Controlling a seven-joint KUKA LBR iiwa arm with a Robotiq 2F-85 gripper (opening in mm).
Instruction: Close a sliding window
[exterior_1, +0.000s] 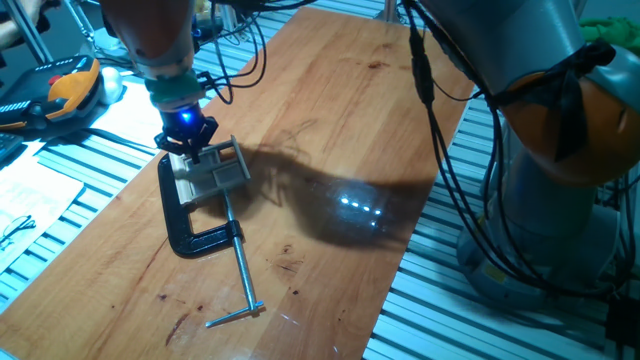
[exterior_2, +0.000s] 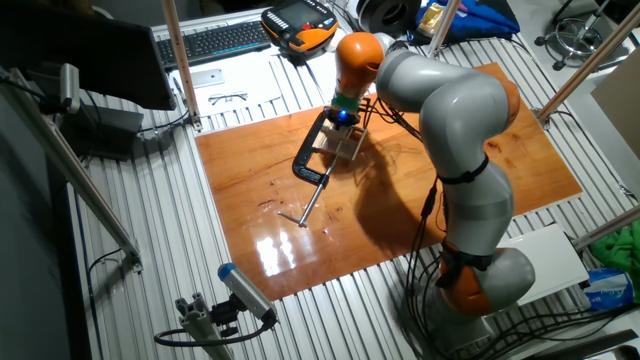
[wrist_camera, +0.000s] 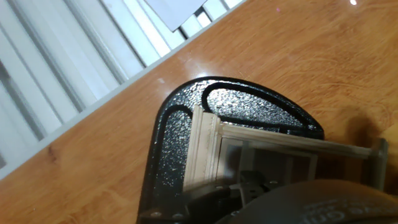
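The gripper (exterior_1: 187, 140) is hanging right over the sliding window (exterior_1: 212, 172), which is sitting on the wooden board (exterior_1: 330, 120) inside the black clamp (exterior_1: 190, 228), and its fingers are closed.

A black C-clamp (exterior_1: 190, 225) lies flat on the wooden desk (exterior_1: 330, 130), its long metal screw (exterior_1: 242, 280) ending in a crossbar near the desk's front edge. Beyond the wood, on the ribbed metal surface, rest an orange-and-black handheld controller (exterior_2: 300, 25), a black keyboard (exterior_2: 215, 40), a pair of eyeglasses (exterior_2: 228, 97) and white paper sheets (exterior_1: 30, 195).
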